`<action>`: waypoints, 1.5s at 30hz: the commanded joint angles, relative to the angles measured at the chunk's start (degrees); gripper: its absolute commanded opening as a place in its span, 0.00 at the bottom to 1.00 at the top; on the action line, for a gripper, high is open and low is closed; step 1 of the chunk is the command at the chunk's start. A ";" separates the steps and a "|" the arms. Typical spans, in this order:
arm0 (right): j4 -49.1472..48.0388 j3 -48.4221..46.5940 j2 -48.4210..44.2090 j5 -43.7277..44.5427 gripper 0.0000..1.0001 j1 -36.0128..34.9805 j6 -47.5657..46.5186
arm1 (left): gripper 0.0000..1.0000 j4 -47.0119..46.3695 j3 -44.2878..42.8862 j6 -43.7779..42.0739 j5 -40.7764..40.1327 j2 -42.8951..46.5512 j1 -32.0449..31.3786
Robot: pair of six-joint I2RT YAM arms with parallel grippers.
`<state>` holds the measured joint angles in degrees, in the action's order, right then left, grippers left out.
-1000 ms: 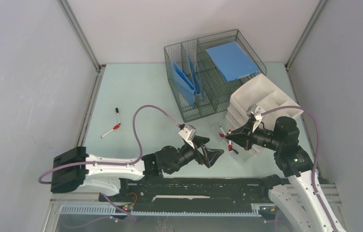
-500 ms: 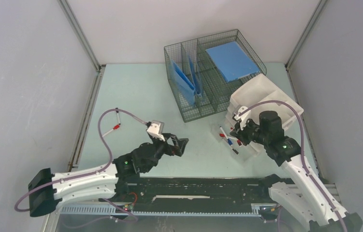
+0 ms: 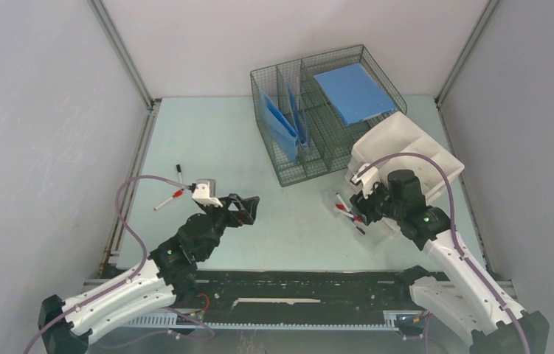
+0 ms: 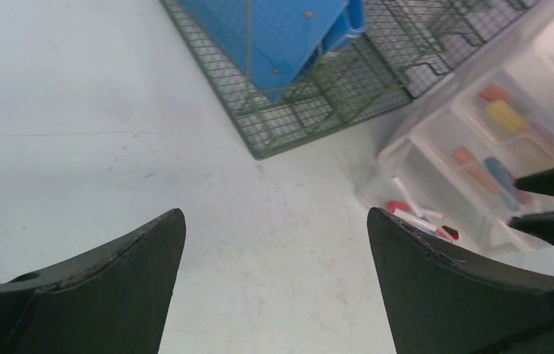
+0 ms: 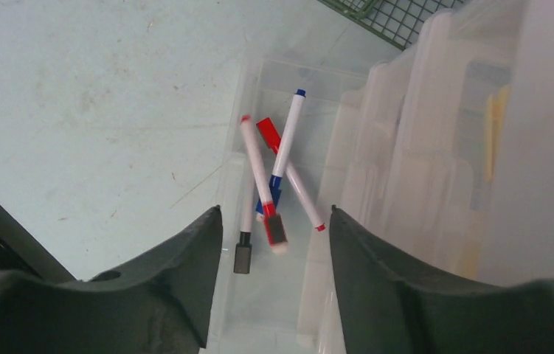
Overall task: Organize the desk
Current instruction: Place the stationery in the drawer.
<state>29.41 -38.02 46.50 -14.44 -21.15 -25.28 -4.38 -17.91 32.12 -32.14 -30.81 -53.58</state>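
Note:
On the pale mint-green desk (image 3: 215,140), two loose markers lie at the left: a black-capped one (image 3: 178,172) and a red-capped one (image 3: 168,199). Hovering over bare desk to their right, my left gripper (image 3: 248,208) is wide open and empty (image 4: 274,217). At the right, a clear plastic drawer (image 5: 251,96) holds several red, blue and black markers (image 5: 262,177). My right gripper (image 3: 352,209) hangs just above that drawer, open (image 5: 275,210), with nothing between its fingers. The markers lie loose below them.
A wire mesh basket (image 3: 288,158) with blue folders (image 3: 281,122) and a blue pad (image 3: 353,92) stands at the back. A white drawer organizer (image 3: 406,147) sits behind the clear drawer. Grey walls and metal framing bound the desk.
My right gripper carried a red marker over the clear drawer, opened, and the marker now lies inside. My left arm swung left, away from the drawer and closer to the loose markers.

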 commanded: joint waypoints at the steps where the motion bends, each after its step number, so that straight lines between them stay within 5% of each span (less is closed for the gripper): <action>1: -1.33 -0.05 -1.10 -2.29 0.66 0.06 -0.44 | 1.00 6.10 -4.10 1.05 3.62 -1.35 5.30; 7: 5.18 -2.74 -1.98 -10.51 0.72 -0.47 -4.11 | 1.00 10.58 -7.21 3.35 10.85 -5.18 17.06; 15: 7.22 -3.72 -1.20 -9.09 0.76 -4.33 -6.30 | 0.92 16.54 -13.24 4.78 22.49 -16.00 43.60; 26: 6.96 -3.73 -0.90 -7.80 0.78 -7.18 -6.02 | 0.64 13.46 -25.97 0.61 36.37 -44.36 69.24; 45: 6.94 -3.75 -0.98 -7.69 0.78 -7.24 -6.01 | 0.58 31.64 -49.85 -6.60 36.37 -72.44 70.50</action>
<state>36.64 -39.51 45.91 -22.41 -27.86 -30.76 23.24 -64.73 28.16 1.85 -101.19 17.04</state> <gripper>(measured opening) 0.783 0.589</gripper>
